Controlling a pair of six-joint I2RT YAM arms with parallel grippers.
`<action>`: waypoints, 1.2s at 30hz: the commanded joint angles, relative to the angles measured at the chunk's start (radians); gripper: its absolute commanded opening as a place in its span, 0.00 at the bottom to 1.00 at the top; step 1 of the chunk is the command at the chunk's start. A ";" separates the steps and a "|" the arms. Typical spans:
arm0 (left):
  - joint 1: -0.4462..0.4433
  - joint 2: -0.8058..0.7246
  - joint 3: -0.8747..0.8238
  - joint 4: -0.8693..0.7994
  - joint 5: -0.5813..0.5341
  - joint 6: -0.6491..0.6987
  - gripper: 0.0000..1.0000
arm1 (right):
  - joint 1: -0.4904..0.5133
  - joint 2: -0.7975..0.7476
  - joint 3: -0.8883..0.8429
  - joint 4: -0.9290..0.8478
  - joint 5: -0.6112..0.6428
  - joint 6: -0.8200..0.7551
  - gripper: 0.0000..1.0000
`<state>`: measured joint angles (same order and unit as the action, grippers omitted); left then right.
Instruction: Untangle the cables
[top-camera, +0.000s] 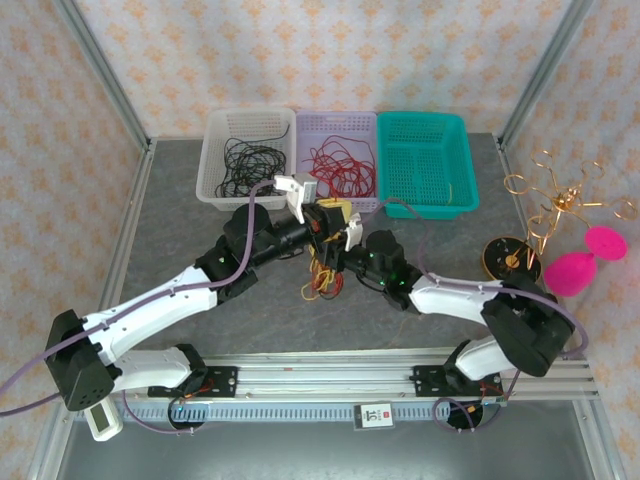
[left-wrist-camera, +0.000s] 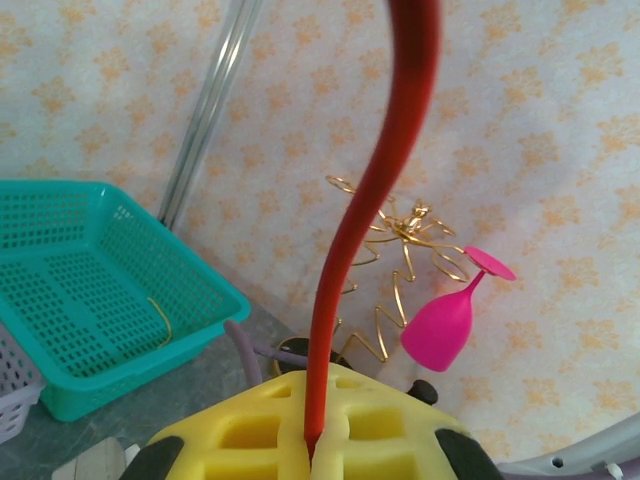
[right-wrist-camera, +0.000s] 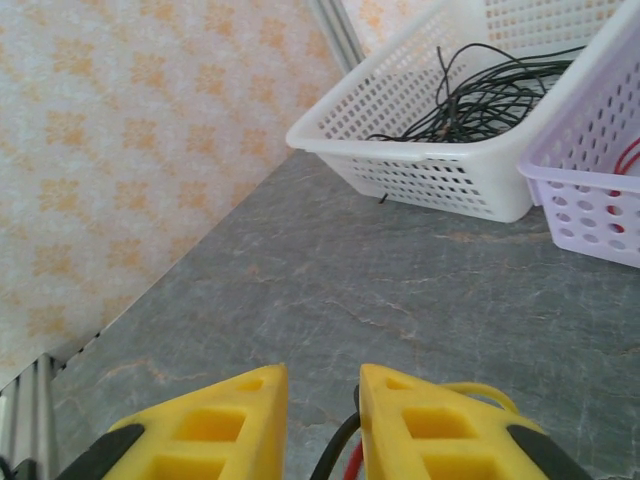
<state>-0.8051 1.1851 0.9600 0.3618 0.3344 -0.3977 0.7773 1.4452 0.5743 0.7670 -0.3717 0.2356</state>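
So the left gripper (left-wrist-camera: 312, 440) is clamped on a red cable (left-wrist-camera: 345, 250), the right gripper (right-wrist-camera: 325, 425) stands apart around black, red and yellow strands (right-wrist-camera: 338, 448), the cables (top-camera: 322, 283) are bunched just beside both, and bare bench (right-wrist-camera: 330, 280) runs ahead to the white basket (right-wrist-camera: 450, 175).

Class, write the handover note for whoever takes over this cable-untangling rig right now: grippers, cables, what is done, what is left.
Left gripper: shut on a red cable.
Right gripper: jaws apart, black and red strands in the gap.
Knot: red, yellow and black, by both grippers, mid-table.
Done: black cables in white basket, red cables in lilac basket, one yellow strand in teal basket.
Left: pull the knot apart and sort by colour.
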 joint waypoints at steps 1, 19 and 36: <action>-0.017 -0.041 0.107 0.089 -0.017 0.033 0.00 | -0.004 0.067 -0.037 -0.023 0.083 0.047 0.24; -0.016 -0.007 0.386 -0.083 -0.127 0.191 0.00 | -0.003 0.147 -0.102 -0.084 0.109 0.096 0.43; -0.016 0.066 0.701 -0.216 -0.231 0.383 0.00 | -0.003 0.153 -0.145 -0.142 0.191 0.098 0.51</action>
<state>-0.8165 1.2804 1.5349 0.0025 0.1555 -0.0891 0.7784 1.5604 0.4690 0.7849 -0.2329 0.3256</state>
